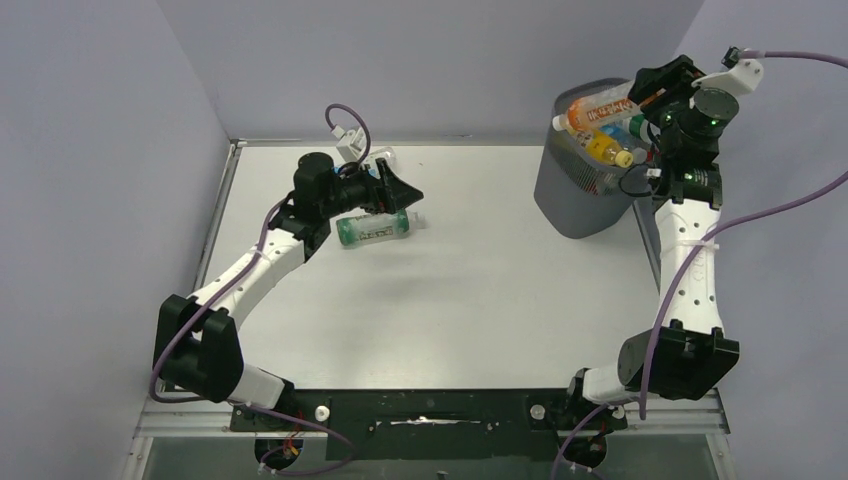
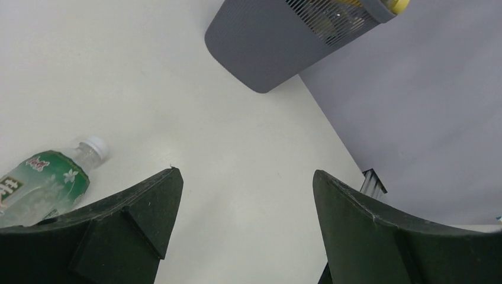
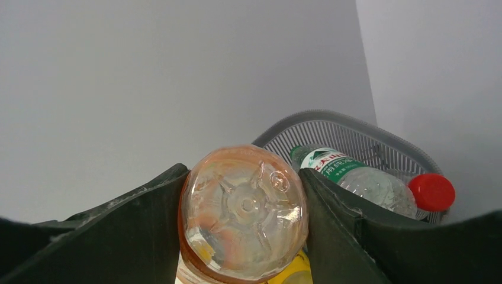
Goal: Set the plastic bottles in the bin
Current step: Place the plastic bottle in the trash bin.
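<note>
A clear bottle with a green label [image 1: 375, 228] lies on its side on the white table, its white cap to the right. My left gripper [image 1: 404, 192] hovers well above and behind it, open, with nothing between its fingers. In the left wrist view the same bottle [image 2: 50, 183] lies left of the left gripper [image 2: 245, 174]. The dark mesh bin [image 1: 580, 190] stands at the far right. Over its rim my right gripper [image 1: 637, 100] is shut on an orange bottle [image 1: 598, 112]. The right wrist view shows that bottle's base [image 3: 243, 213] clamped between the fingers.
The bin [image 3: 331, 115] holds a yellow bottle [image 1: 607, 148] and a green-labelled bottle [image 3: 355, 177] with a red cap [image 3: 432, 192]. Grey walls close in the table on the left, back and right. The bin's side [image 2: 266, 47] shows far ahead of the left gripper.
</note>
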{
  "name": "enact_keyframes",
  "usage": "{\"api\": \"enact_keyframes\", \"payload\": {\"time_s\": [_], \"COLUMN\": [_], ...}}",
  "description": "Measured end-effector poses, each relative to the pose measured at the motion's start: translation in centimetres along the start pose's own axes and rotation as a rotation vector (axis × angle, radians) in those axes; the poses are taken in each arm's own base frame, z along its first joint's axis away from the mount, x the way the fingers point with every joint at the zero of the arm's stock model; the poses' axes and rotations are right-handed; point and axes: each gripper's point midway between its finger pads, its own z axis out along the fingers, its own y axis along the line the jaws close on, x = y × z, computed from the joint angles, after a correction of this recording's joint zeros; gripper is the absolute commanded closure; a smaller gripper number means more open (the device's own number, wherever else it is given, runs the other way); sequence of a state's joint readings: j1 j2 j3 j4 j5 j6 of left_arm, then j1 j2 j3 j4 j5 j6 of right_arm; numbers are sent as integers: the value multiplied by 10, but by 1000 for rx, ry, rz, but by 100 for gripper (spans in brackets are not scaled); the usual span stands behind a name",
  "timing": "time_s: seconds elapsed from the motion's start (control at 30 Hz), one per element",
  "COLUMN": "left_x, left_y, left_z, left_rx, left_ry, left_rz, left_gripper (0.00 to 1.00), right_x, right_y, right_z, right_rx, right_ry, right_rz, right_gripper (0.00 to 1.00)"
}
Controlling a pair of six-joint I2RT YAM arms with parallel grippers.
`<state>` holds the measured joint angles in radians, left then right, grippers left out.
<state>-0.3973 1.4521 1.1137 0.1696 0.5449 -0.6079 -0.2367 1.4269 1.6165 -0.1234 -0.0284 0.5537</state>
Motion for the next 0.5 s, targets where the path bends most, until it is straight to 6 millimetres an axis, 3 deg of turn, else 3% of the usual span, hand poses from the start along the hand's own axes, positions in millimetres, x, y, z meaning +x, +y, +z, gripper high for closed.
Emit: {"api": "enact_keyframes", "payload": {"time_s": [0.3, 0.5], "left_x": [12, 12], "left_y": [14, 15], "left_z": [-3, -3], "left_rx": [-37, -39], "left_ry": [30, 30], "left_rz": [-13, -10], "left_gripper": [19, 19], "right_x": [-4, -20], "right_y": [-9, -38], "right_z": [-2, -12], "right_rx": [134, 245], "right_ry": [-130, -218], "right_rz": [-21, -52], "right_gripper": [56, 52]}}
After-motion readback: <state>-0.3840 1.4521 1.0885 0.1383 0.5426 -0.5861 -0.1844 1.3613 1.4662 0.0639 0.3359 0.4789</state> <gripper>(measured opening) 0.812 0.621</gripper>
